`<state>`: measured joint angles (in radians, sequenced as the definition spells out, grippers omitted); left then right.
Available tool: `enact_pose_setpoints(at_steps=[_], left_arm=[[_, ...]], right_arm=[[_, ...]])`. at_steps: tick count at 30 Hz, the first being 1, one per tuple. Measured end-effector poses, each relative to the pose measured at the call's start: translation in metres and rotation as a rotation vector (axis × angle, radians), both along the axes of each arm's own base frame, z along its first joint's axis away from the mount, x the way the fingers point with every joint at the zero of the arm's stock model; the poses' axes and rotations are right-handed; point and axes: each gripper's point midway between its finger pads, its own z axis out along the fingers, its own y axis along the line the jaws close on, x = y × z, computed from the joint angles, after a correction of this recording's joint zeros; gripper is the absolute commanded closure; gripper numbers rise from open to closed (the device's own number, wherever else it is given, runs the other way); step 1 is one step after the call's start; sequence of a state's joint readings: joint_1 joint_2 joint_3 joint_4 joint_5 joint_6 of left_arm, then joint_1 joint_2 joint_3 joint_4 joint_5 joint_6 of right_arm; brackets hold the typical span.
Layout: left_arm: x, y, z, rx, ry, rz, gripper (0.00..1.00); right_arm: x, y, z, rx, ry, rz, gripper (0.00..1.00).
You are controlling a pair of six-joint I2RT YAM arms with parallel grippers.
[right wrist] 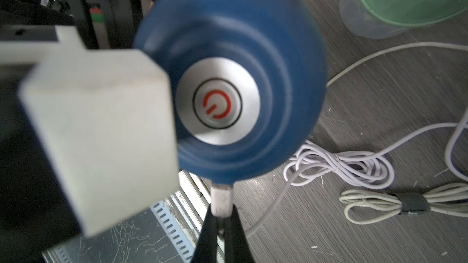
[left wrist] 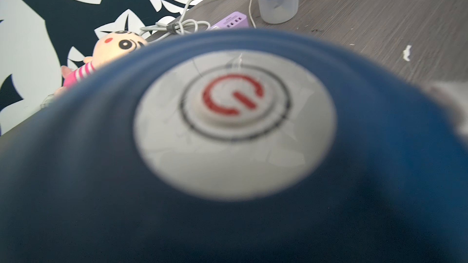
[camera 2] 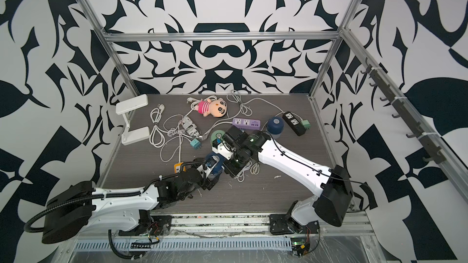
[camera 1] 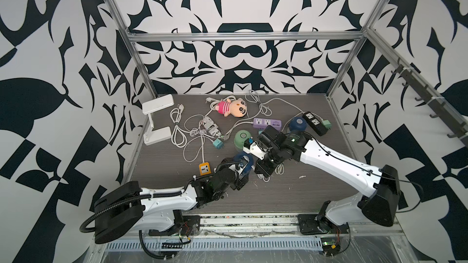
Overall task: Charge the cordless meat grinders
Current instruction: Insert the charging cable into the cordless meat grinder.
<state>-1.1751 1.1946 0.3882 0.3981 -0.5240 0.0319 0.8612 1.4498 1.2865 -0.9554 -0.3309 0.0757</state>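
Right wrist view: left end effector (camera 1: 241,165) wide around blue grinder (right wrist: 228,34), right end effector (right wrist: 220,212) tight on white plug (right wrist: 220,196), cables (right wrist: 339,165) beside

A folded white desk lamp (camera 1: 157,102) stands at the far left corner of the grey worktop (camera 1: 291,193). A pink-striped plush doll (camera 1: 231,107) lies near the far edge among loose white cables (camera 1: 177,130). A purple power strip (camera 1: 267,123) and a black power strip (camera 1: 315,123) lie toward the right edge, with a green adapter (camera 1: 326,124) at the black one's end. An orange socket block (camera 1: 204,169), a teal adapter (camera 1: 217,144) and a newsprint-wrapped cylinder (camera 1: 212,127) sit left of centre.
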Motion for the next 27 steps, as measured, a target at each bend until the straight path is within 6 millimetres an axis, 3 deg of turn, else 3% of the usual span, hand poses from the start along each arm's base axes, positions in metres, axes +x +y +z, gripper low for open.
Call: enact_pose_setpoints(at_steps=[27], left_arm=[[0.001, 0.002, -0.006, -0.031, -0.031, 0.068, 0.7]], right_arm=[[0.006, 0.0, -0.003, -0.005, 0.083, -0.035, 1.0]])
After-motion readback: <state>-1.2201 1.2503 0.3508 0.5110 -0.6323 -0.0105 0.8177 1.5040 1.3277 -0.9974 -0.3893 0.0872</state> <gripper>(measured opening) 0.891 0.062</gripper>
